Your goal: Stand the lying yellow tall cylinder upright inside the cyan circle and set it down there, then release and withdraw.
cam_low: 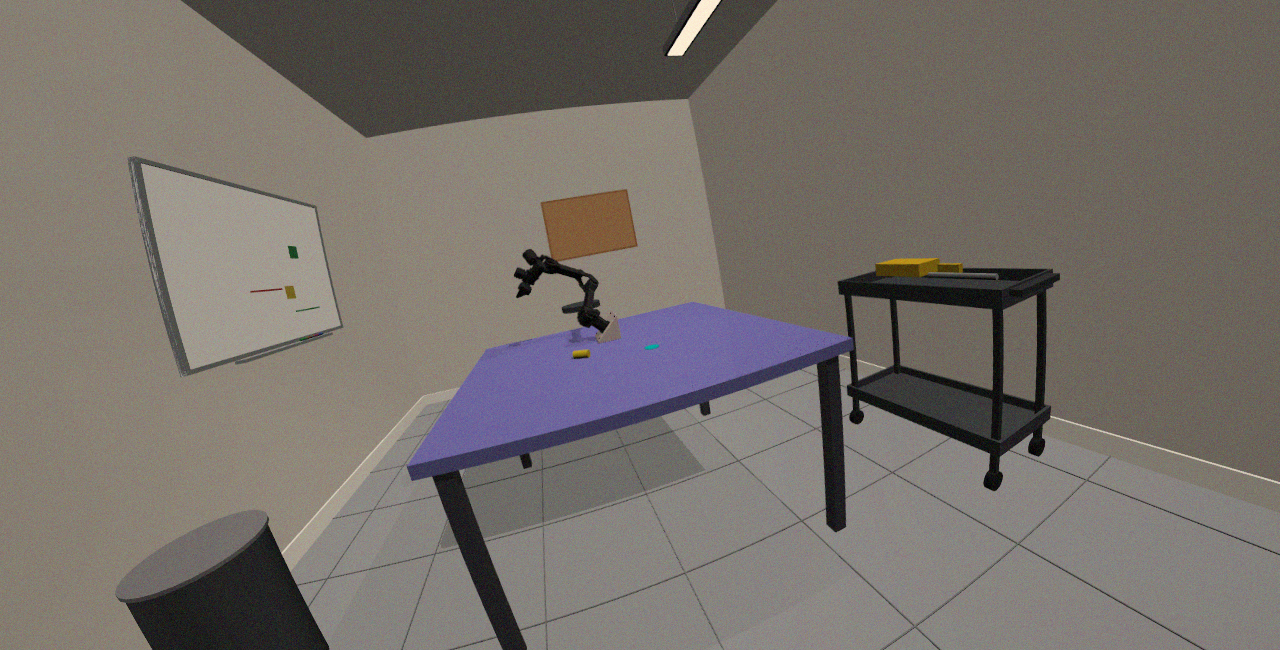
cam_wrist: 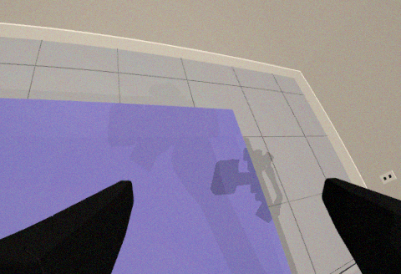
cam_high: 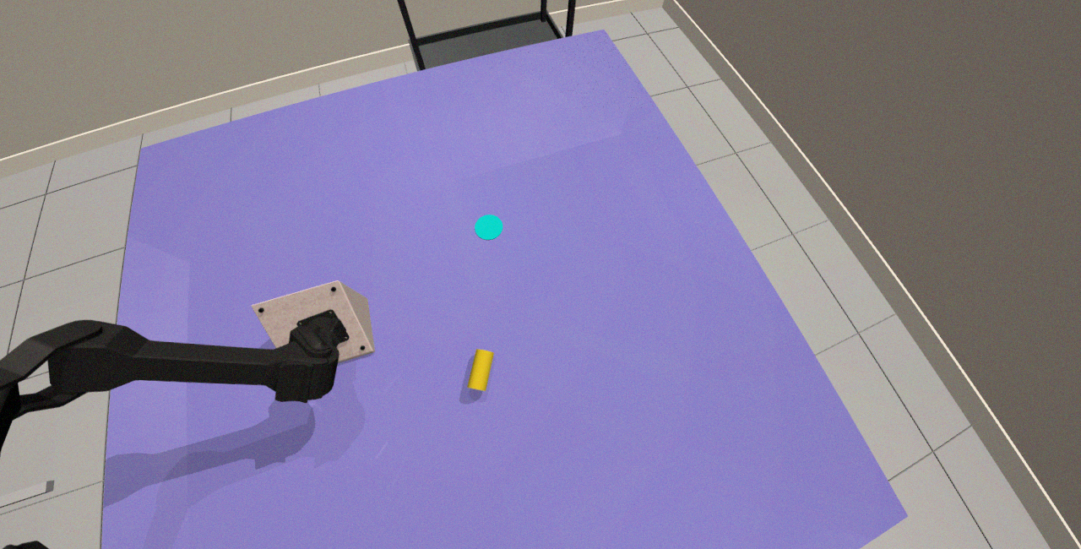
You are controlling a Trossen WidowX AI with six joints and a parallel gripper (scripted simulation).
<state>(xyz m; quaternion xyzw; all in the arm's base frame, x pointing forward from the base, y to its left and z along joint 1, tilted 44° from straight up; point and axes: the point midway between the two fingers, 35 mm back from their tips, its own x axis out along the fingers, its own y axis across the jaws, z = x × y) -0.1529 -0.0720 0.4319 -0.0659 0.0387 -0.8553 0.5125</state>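
The yellow tall cylinder (cam_high: 480,370) (cam_low: 580,354) lies on its side on the purple table (cam_high: 605,303) (cam_low: 626,386). The cyan circle (cam_high: 489,226) (cam_low: 651,347) is a flat disc on the table, apart from the cylinder, with nothing on it. My gripper (cam_wrist: 230,190) is open, its two black fingers wide apart with nothing between them. In the exterior view it is small and hangs well above the table, beyond the cylinder. Its fingers are outside the top view. The cylinder and circle are not in the wrist view.
The arm's pale base block (cam_high: 283,318) (cam_low: 610,331) stands on the table, left of the cylinder and circle in the top view. The black arm (cam_high: 203,362) (cam_low: 588,295) reaches up from it. A black cart (cam_high: 483,42) (cam_low: 948,288) stands on the floor beyond the table edge.
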